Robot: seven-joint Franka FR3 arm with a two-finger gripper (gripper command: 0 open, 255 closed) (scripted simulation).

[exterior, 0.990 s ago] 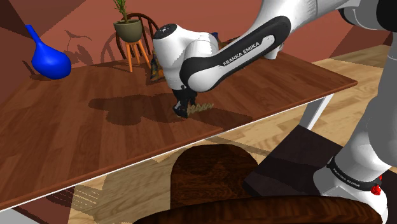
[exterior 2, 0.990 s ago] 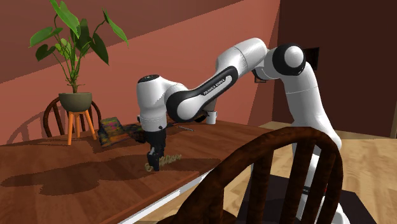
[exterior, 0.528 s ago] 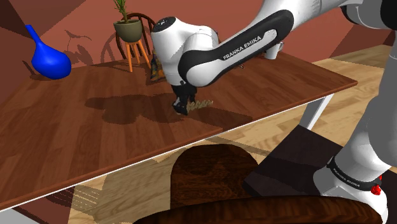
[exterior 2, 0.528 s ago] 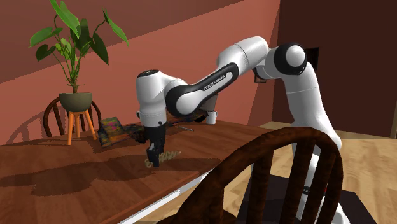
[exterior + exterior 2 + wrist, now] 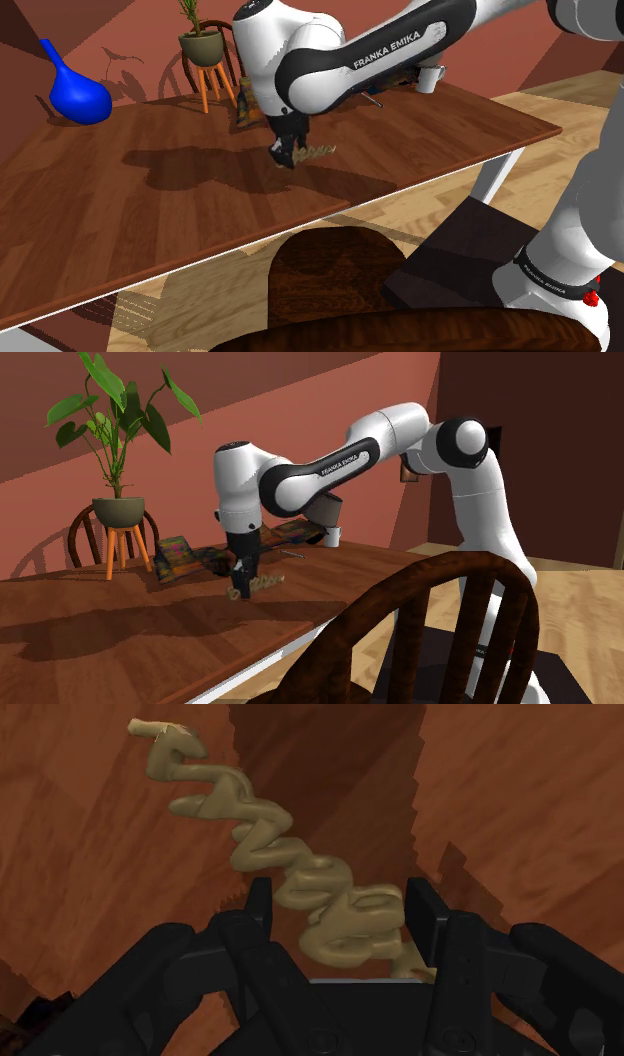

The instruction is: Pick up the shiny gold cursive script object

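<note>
Reddish-brown walls back a dark wooden counter (image 5: 150, 210) whose pale-trimmed near edge runs on a slant across the shoulder view. Over the middle of the wood, nearer that near edge than the far one, the hand (image 5: 287, 155) points down and is clenched on the gold cursive script object (image 5: 316, 151). In the wrist view the fingers (image 5: 258, 904) clasp one end of the script, and the rest of it (image 5: 265, 839) stretches away from them over bare boards. Its far end looks clear of the wood, though I cannot tell by how much.

Wide bare counter lies to the shoulder view's left of the hand, and a blue vase (image 5: 75, 92) stands well apart at the far left. A potted plant on an orange stool (image 5: 205, 60) and some coloured books (image 5: 178, 557) sit behind the hand toward the far edge. A white mug (image 5: 431, 77) stands far right. A round-backed wooden chair (image 5: 335, 270) is just off the near edge
</note>
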